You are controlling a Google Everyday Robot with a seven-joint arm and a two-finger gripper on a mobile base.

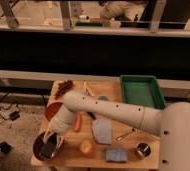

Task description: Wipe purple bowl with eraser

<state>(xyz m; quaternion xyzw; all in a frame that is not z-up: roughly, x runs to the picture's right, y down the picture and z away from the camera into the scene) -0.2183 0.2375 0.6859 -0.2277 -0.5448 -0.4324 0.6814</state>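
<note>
The work in hand looks like carrying the eraser over the bowl, before the wiping; the gripper (52, 143) hangs over the purple bowl (37, 148), staying well above its rim; its claw looks pressed together on the eraser (49, 149), pinching the dark block from above. The eraser hangs above the purple bowl, seen against the paler inner face, directly under the claw's tips and well clear of the bowl's bottom.

The next move, by the robot's likely reckoning, calls for dragging the eraser across the inside of the purple bowl with light downward pressure; the grip must hold firm so the block does not slip out, and the push must stay gentle enough that the shallow bowl does not slide or tip.

The orange-red bowl (52, 109) stands just behind the purple bowl; an orange carrot-like piece (78, 123) lies to the purple bowl's right; the grey-blue cloth (102, 131) lies farther right of it, well apart from the claw.
</note>
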